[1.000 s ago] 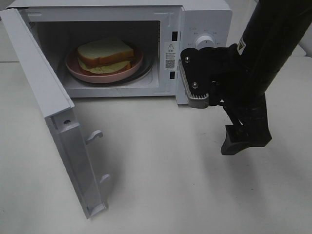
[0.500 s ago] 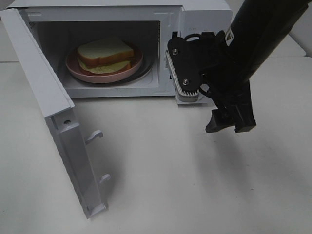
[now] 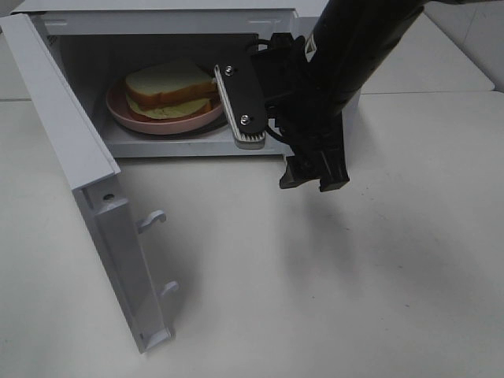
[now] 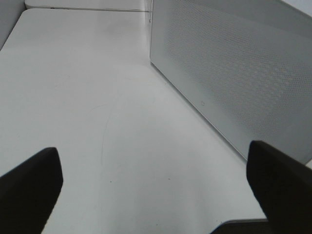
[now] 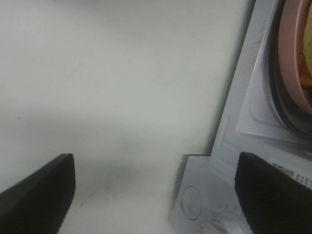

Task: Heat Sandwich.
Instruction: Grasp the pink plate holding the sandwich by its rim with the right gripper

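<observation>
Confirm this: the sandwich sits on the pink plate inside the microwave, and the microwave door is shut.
Wrong on the door: it stands wide open, as the exterior high view shows. The sandwich does sit on the pink plate inside the microwave.

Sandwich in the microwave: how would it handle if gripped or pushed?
Sandwich looks like soft sliced bread, so it would likely squash and flex. Its stacked layers with filling may slide apart if pushed. Probably light; a push might shift the plate too.

The white sliced-bread sandwich point(image 3: 169, 83), brown-crusted with a pale yellow-green filling layer, lies flat and whole on a round pink plate point(image 3: 132, 120) inside the open white microwave point(image 3: 157, 21).
</observation>
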Controlling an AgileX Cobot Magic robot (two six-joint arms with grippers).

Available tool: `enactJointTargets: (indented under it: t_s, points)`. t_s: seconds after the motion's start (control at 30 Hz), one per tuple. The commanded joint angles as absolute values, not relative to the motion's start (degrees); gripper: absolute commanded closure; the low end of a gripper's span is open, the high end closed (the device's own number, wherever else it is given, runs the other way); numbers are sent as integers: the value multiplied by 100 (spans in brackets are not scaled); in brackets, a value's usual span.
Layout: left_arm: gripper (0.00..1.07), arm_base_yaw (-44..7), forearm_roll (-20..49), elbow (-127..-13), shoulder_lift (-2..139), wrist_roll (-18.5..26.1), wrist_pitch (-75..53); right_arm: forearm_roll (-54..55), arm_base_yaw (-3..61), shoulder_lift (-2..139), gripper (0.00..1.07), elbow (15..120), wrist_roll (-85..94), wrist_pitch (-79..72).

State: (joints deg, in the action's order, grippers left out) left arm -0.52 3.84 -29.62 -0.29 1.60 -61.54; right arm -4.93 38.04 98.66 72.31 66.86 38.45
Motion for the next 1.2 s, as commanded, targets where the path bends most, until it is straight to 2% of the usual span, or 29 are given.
enactJointTargets:
  t_s: [0.03, 0.53, 1.2]
  points:
    - [10, -23, 384, -2951, -57, 120, -6131, -498, 3816, 10038, 22, 7443, 6784, 3701]
    - [10, -23, 384, -2951, -57, 120, -6131, -493, 3816, 11133, 24, 8554, 6784, 3117]
    - [10, -23, 384, -2951, -57, 120, -6131, -355, 3816, 12634, 26, 10084, 6778, 3100]
